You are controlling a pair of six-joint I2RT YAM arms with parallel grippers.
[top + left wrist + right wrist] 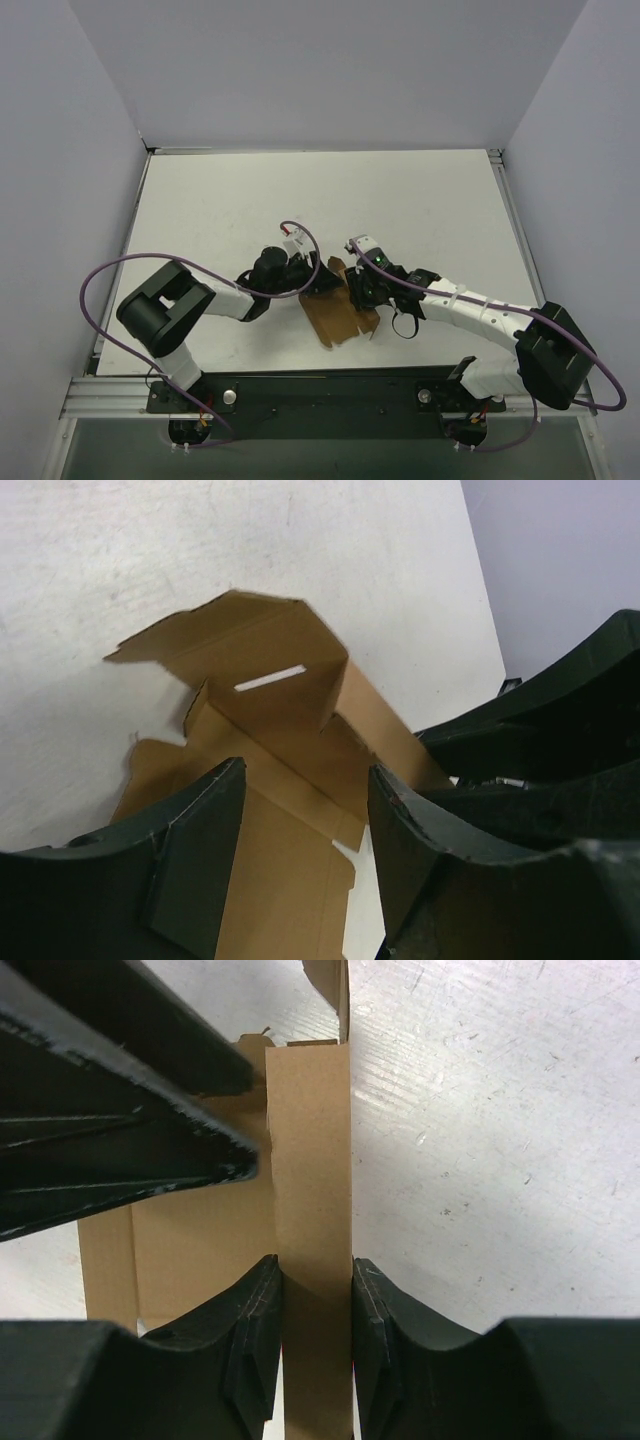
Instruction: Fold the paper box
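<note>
The paper box (pixel 338 312) is a brown die-cut cardboard sheet lying on the white table between the two arms, with one slotted panel (pixel 270 680) folded up. My left gripper (pixel 322 280) hovers over the sheet's left part. In the left wrist view its jaws (pixel 305 780) stand apart, with the folded-up slotted panel between them. My right gripper (pixel 358 290) is at the sheet's right side. In the right wrist view a narrow raised strip of the paper box (pixel 312 1160) fills the gap, and the right gripper (pixel 315 1280) has both pads against it.
The white table (pixel 420 200) is enclosed by pale walls at the back and sides. The two grippers work close together, and the left gripper's fingers (pixel 120 1110) reach into the right wrist view. Purple cables (pixel 100 290) loop beside each arm.
</note>
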